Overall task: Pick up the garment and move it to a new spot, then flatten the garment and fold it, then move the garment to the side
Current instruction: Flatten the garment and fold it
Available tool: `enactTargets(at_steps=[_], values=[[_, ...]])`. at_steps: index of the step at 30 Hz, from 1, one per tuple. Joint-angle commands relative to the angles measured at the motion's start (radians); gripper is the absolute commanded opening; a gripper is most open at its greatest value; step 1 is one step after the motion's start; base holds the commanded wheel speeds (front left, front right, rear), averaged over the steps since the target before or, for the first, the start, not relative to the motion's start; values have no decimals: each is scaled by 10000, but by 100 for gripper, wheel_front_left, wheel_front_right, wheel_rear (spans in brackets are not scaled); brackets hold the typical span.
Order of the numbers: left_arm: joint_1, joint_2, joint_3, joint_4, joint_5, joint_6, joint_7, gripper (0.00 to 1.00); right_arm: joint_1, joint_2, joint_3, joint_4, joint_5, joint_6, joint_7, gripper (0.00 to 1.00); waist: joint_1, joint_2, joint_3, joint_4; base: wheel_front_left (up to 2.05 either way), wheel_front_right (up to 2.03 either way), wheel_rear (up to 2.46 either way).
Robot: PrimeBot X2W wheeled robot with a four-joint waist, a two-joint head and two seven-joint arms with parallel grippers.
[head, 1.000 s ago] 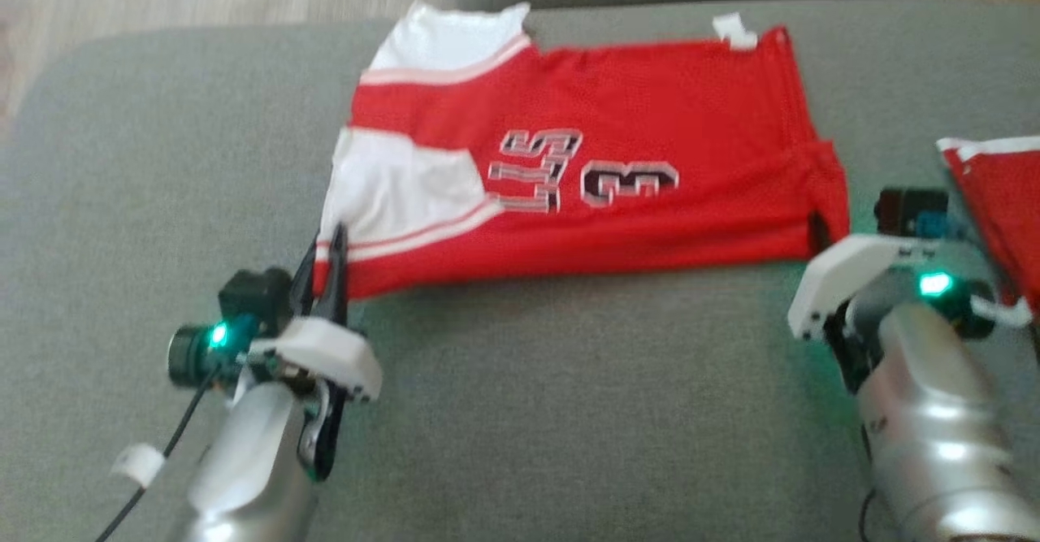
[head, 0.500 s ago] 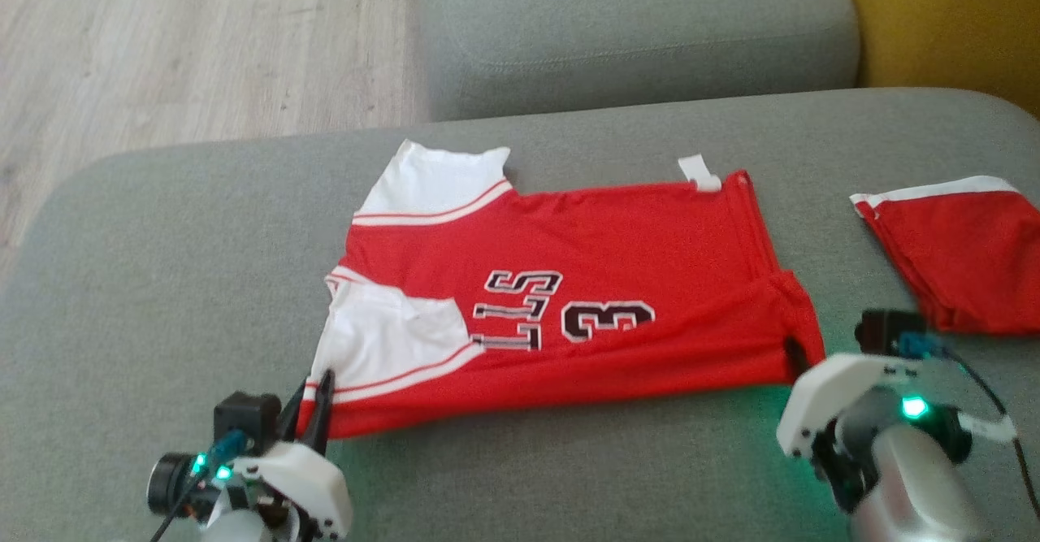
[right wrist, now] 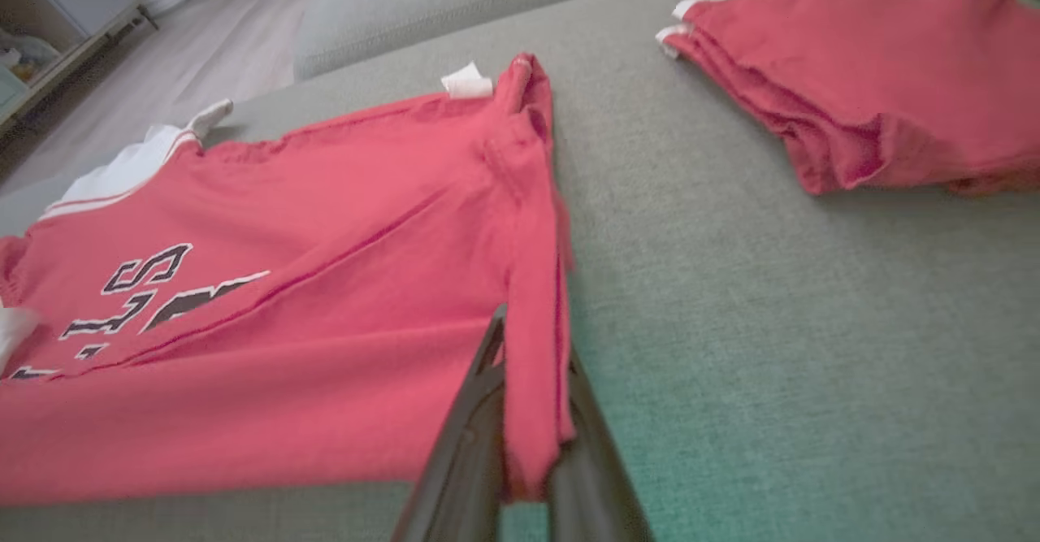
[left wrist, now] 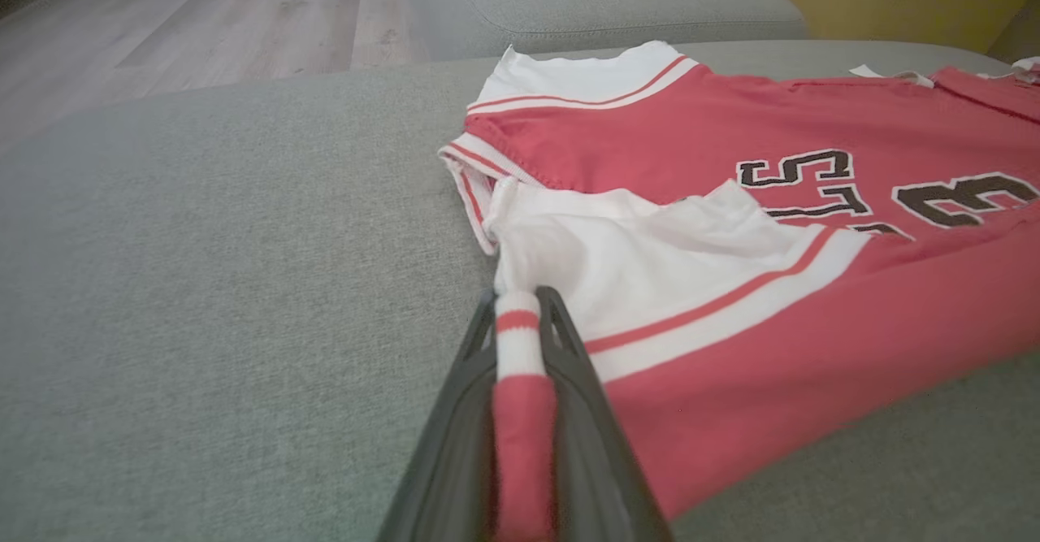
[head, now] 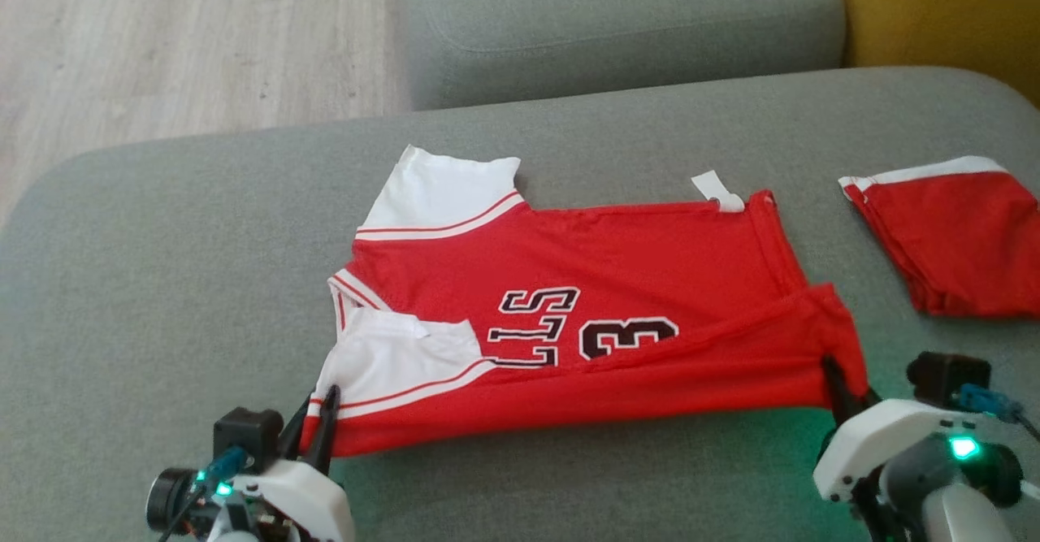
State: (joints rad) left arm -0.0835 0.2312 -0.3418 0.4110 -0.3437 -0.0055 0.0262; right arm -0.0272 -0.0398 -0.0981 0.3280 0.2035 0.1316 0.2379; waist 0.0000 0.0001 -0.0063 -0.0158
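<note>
The garment (head: pixel 617 298) is a red jersey with white sleeves and black lettering, spread sideways on the grey sofa cushion (head: pixel 162 282). My left gripper (head: pixel 321 412) is shut on its near left corner, by the white sleeve; in the left wrist view the striped hem (left wrist: pixel 520 363) is pinched between the fingers of that gripper (left wrist: pixel 517 302). My right gripper (head: pixel 837 379) is shut on the near right corner, and the red hem (right wrist: pixel 532 347) runs between its dark fingers (right wrist: pixel 463 444). The near edge is lifted slightly and stretched taut between both grippers.
A second red garment (head: pixel 959 233), folded with a white stripe, lies on the cushion to the right, and appears in the right wrist view (right wrist: pixel 877 79). Another grey cushion (head: pixel 617 22) sits behind. Wooden floor (head: pixel 162 46) lies beyond the far left edge.
The head camera has tilted, shifting the whole picture. Both grippers still grip the same corners; the near edge now looks more raised and stretched, with a diagonal crease toward the right corner.
</note>
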Motion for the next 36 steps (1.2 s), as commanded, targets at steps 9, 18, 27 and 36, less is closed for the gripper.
enactTargets(at_steps=[9, 18, 27, 36], values=[[-773, -131, 1096, -927, -44, 1286, -954, 100, -652, -106, -87, -791, 470, -9, -1979, 100, 0, -1, 241, -122, 0, 0, 0], [-1040, -928, 1572, -1761, -580, 1151, -2666, 100, -721, -105, 843, -1001, 377, -9, -4444, 100, 0, -1, 287, -159, 0, 0, 0], [-881, -1485, 2015, -2315, -120, 554, -2875, 100, -872, -105, 1197, -1448, 230, -9, -4988, 100, 0, -1, 709, -257, 0, 0, 0], [-2609, -994, 1767, -793, 794, -17, -2121, 100, -1301, -105, 1343, -1961, 354, -9, -4994, 100, 0, -1, 1863, -632, 0, 0, 0]])
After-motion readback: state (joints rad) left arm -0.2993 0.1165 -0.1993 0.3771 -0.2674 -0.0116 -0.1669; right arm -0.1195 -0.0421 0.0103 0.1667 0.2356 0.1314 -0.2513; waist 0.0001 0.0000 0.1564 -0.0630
